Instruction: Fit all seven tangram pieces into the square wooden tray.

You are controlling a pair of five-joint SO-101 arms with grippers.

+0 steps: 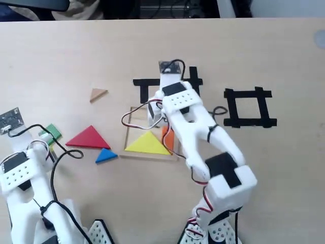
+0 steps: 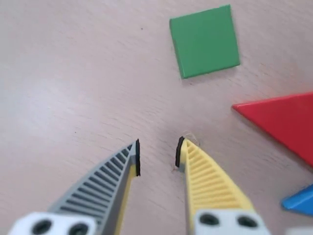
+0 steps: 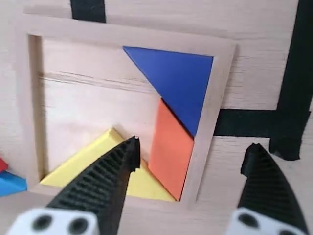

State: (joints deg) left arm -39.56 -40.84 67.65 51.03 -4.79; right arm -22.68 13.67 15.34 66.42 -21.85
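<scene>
Near the middle of the desk (image 1: 284, 56), partly under the right arm: the square wooden tray (image 3: 127, 30). Inside it, a dark blue triangle (image 3: 178, 78) in one corner, an orange parallelogram (image 3: 171, 147) touching it along the same wall, and a yellow triangle (image 1: 147, 144) along the adjoining wall, touching the orange parallelogram. Outside, beside the tray, a red triangle (image 1: 87, 138) and a small blue triangle (image 1: 105, 155) just next to each other; farther off, a green square (image 2: 205, 40) and a tan triangle (image 1: 97, 94). Above the tray's rim by the orange parallelogram, the right hand (image 3: 191, 152), spread wide, gripping nothing. Over bare desk near the green square, the left hand (image 2: 158, 156), slightly parted, empty. Beyond the tray, black tape squares (image 1: 249, 108).
</scene>
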